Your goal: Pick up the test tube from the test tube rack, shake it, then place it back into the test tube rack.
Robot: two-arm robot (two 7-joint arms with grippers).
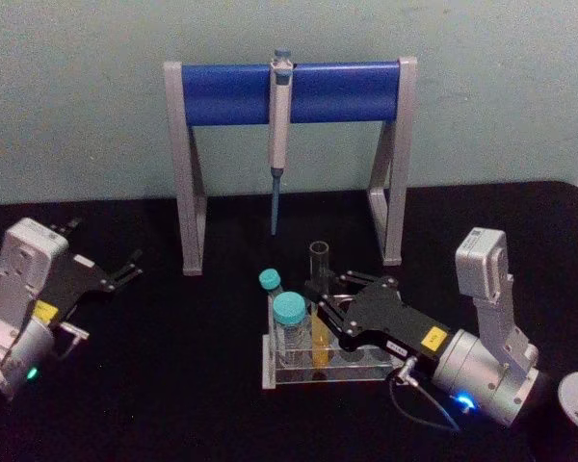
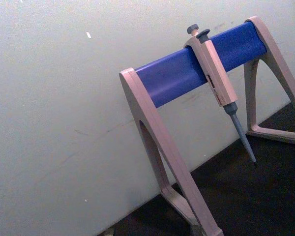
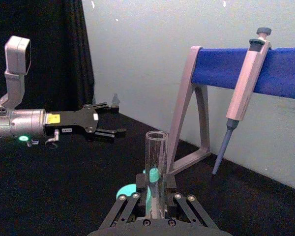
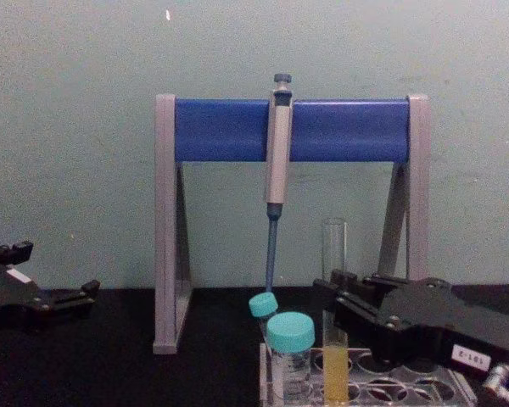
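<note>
Black table (image 1: 202,385): the upright test tube (image 1: 319,265) stands in the test tube rack (image 1: 328,377), clamped by the nearer right gripper (image 1: 323,294); left gripper (image 3: 117,118) gapes empty

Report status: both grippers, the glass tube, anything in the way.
Left gripper open, parked far left. Right gripper around long clear glass test tube, upright in low clear plastic rack. Teal-capped vials close beside it.
</note>
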